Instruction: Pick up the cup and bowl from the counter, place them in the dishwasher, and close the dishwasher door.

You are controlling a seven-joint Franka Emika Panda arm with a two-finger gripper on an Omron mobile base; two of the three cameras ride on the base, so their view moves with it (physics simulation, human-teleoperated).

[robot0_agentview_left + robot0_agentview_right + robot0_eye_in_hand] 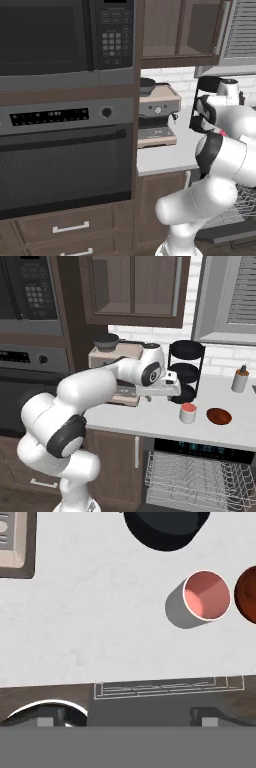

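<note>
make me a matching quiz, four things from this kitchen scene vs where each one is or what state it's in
Things:
1. cup
2. bowl
3. gripper
4. dishwasher rack

Descriptions:
A. pulled out below the counter edge
B. open, above the counter, left of the cup
C. upright on the counter, pink inside
D. reddish-brown, on the counter, right of the cup

Pairs: 1-C, 2-D, 3-B, 4-A

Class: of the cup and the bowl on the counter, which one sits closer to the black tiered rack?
The cup, grey-white with a pink inside; the reddish-brown bowl lies beyond it.
</note>
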